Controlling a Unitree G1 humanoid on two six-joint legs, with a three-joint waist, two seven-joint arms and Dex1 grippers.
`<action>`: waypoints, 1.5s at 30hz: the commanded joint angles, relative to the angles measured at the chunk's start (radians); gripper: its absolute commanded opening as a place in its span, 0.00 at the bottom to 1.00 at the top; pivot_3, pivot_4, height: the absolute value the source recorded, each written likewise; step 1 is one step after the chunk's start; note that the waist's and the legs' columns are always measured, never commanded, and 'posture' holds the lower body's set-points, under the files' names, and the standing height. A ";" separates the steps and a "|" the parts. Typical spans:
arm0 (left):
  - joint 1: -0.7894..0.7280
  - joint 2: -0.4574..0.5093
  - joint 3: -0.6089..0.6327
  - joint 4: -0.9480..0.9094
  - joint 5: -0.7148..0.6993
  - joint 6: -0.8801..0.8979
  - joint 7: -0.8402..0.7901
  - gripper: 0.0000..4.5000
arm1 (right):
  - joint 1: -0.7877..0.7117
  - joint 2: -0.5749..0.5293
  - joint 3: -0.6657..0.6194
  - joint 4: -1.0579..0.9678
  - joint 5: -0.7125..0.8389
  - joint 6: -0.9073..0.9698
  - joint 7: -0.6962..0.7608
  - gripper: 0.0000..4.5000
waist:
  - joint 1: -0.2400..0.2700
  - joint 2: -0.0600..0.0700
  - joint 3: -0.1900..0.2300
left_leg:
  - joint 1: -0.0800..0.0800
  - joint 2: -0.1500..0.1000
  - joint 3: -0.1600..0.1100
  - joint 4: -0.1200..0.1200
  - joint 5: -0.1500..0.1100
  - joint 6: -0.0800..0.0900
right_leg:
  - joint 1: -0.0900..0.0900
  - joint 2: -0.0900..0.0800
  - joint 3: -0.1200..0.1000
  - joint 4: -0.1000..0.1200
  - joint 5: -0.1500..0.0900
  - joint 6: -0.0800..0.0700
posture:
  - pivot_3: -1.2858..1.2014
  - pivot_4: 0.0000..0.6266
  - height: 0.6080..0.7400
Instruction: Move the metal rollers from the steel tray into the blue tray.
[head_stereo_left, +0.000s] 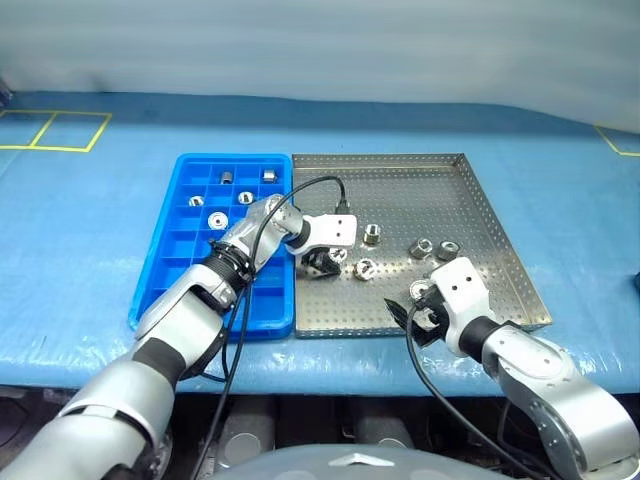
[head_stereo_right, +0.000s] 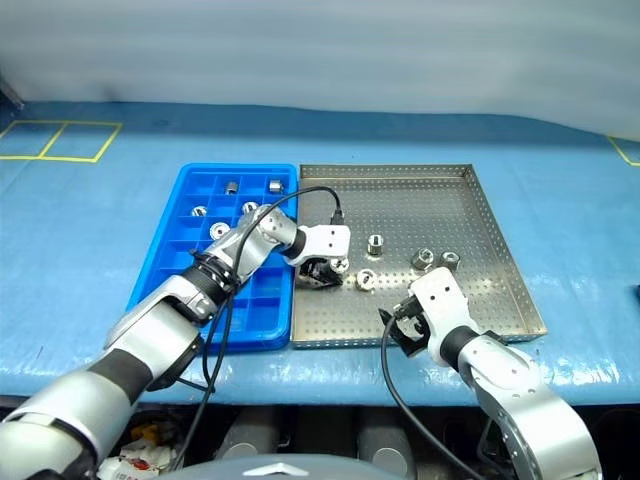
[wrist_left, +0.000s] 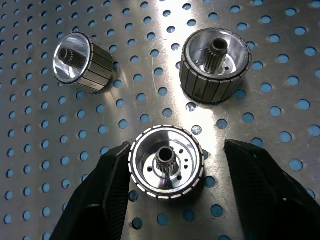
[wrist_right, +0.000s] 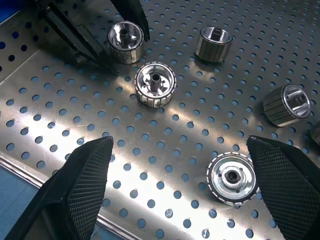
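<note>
The steel tray (head_stereo_left: 420, 190) lies right of the blue tray (head_stereo_left: 175, 270) on the table. Several metal rollers (head_stereo_left: 372, 235) are scattered in the steel tray's near half, and several more (head_stereo_left: 245, 197) sit in far compartments of the blue tray. My left gripper (head_stereo_left: 325, 262) reaches over the blue tray's right rim into the steel tray. Its fingers straddle one roller (wrist_left: 166, 162): one finger (wrist_left: 107, 185) touches it and the other stands a little off. My right gripper (head_stereo_left: 420, 315) hangs open over the tray's front edge with a roller (wrist_right: 232, 177) lying on the tray between its fingers.
A blue cloth (head_stereo_left: 80, 250) covers the table, with yellow tape lines (head_stereo_left: 60, 130) at the far left. A black cable (head_stereo_left: 300, 190) loops from my left wrist above the seam between the trays. The steel tray's far half is bare perforated metal.
</note>
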 joint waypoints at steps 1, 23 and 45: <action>0.001 0.008 0.036 -0.016 0.003 -0.008 -0.004 0.37 | -0.002 0.001 -0.008 -0.039 -0.005 -0.021 -0.005 1.00 | -0.002 0.000 0.000 | 0.000 0.000 0.000 0.000 0.000 0.000 | 0.000 0.000 0.000 0.000 0.000 0.000 | 0.51 0.24 1.00; 0.477 0.186 0.586 -0.962 -0.157 0.525 0.453 0.37 | -0.210 -0.026 0.152 0.043 -0.015 -0.037 0.042 1.00 | 0.000 0.000 0.000 | 0.003 0.001 0.000 -0.001 0.001 0.001 | 0.001 0.000 0.002 0.001 0.002 0.003 | 0.57 0.24 1.00; 0.713 0.127 0.660 -1.037 -0.075 0.648 0.848 0.37 | -0.347 -0.011 0.273 0.165 -0.054 -0.116 0.111 1.00 | 0.081 -0.001 0.001 | 0.000 0.000 -0.002 -0.002 0.001 0.001 | 0.000 -0.002 0.000 -0.001 0.002 0.002 | 0.60 0.24 1.00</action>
